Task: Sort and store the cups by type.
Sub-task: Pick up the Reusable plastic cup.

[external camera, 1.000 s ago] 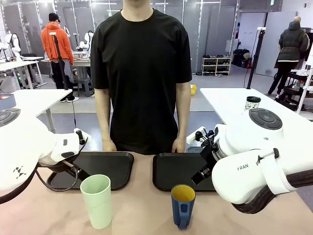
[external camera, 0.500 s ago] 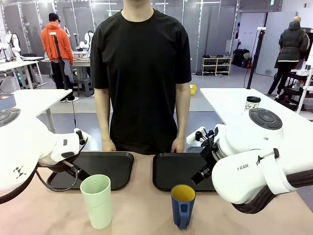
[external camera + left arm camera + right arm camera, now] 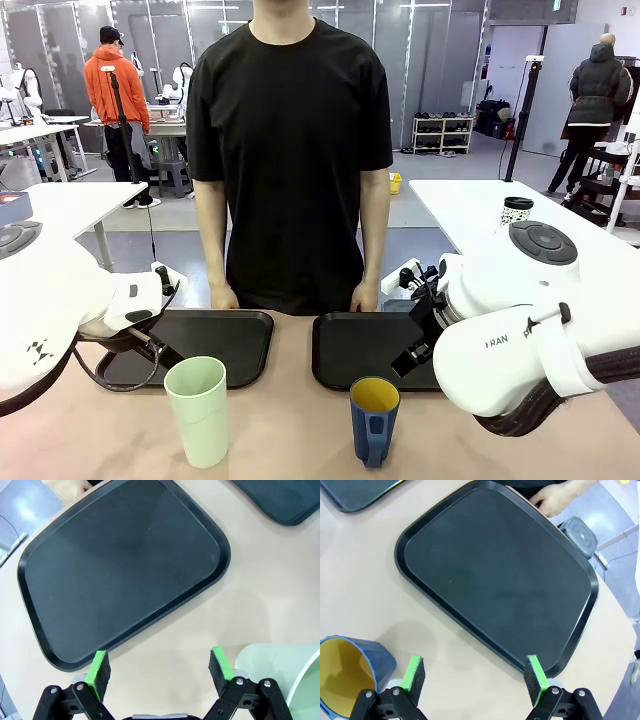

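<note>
Mint-green tumbler (image 3: 201,410) stood upright at the near edge of the tan table (image 3: 290,440), left of centre. Dark blue mug (image 3: 374,420) (yellow inside, handle toward the camera) stood upright to its right, well apart from it. Both sat on the tabletop, in front of the trays.

Left gripper (image 3: 160,664) hung over the tabletop with fingers spread wide and empty. The tumbler's rim was just outside one finger, not in the gap. Right gripper (image 3: 475,672) was the same: fingers apart, empty, mug just outside one finger.

Behind the cups, two black trays lay side by side, left tray (image 3: 215,345) and right tray (image 3: 360,350), with a narrow strip of table between them.

Person (image 3: 290,150) in a black T-shirt stood at the far edge, one hand (image 3: 223,297) at the far rim of the left tray, other hand (image 3: 365,297) at the far rim of the right tray.

White speckled cup (image 3: 516,211) with a dark lid stood on a white side table (image 3: 470,200) farther back on the right.
</note>
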Robot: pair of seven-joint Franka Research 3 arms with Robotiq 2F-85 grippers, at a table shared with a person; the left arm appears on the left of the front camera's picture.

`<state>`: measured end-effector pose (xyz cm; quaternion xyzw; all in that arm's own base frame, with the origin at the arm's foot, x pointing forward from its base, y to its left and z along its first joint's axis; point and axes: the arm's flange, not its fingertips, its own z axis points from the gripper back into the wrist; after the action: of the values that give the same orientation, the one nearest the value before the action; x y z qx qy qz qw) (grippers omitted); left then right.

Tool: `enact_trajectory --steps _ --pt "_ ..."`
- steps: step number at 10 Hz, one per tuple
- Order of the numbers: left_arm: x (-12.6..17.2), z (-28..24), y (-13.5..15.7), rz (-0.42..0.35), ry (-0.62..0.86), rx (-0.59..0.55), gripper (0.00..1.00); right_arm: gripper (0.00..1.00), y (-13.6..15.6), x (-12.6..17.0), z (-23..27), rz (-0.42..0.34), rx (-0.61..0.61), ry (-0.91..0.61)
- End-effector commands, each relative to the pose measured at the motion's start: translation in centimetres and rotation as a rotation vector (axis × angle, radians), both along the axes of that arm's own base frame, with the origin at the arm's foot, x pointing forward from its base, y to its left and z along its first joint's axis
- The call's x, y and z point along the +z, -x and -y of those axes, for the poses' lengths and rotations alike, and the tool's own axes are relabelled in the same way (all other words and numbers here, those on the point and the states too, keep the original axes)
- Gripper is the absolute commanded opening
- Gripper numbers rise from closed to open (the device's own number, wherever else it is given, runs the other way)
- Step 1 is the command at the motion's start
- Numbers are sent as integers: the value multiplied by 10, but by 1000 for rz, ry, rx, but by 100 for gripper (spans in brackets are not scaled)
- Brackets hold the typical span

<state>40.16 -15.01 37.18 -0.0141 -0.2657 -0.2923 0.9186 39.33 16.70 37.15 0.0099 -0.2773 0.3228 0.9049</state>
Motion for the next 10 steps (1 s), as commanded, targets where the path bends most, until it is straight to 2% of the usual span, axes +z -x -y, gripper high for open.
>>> enact_trajectory --steps 1,2,3,5,6,8,10 --pt "0 0 0 0 0 0 100 100 0 0 0 -1 -2 -2" --pt "0 0 0 0 0 0 100 100 0 0 0 0 0 0" --pt "10 3 -4 34 12 -9 100 100 -4 14 -3 27 -44 7" --pt "47 7 -10 111 -4 63 100 100 -7 59 -12 56 -126 -30" --pt "75 11 -9 135 -20 87 100 100 -2 90 -21 94 -207 -18" --pt "104 17 0 144 1 120 100 100 15 128 -31 155 -350 -11" --pt "111 23 10 128 5 123 100 100 23 135 -31 150 -440 -19"
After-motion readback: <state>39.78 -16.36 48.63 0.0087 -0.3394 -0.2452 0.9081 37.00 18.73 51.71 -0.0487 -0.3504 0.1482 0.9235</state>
